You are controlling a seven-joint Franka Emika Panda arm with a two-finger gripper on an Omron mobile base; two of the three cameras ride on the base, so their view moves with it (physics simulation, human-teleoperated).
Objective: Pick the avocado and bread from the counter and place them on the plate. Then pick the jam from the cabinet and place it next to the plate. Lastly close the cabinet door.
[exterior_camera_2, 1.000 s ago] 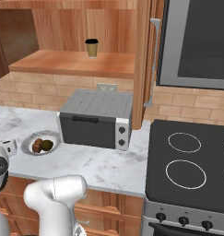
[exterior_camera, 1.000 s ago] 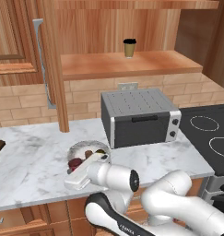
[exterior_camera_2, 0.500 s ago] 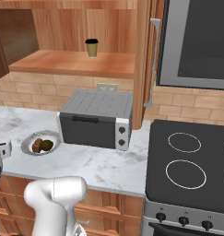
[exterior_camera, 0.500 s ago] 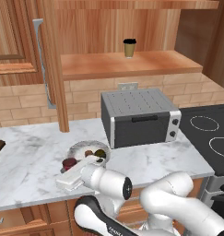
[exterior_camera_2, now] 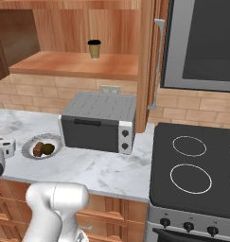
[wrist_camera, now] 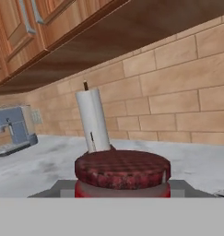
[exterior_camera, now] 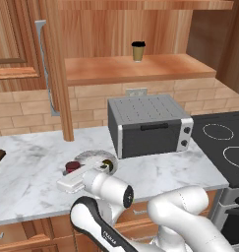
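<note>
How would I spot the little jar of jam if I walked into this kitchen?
Start at the grey toaster oven on the marble counter. In front of it, to its left, lies a round plate holding a brown piece of bread and a green avocado. The jam is the small red jar beside that plate, the only red thing there, with the white gripper around it.

arm bent low, fwd-left | gripper (exterior_camera: 68,173) clamped on jam (wrist_camera: 122,174)
</note>
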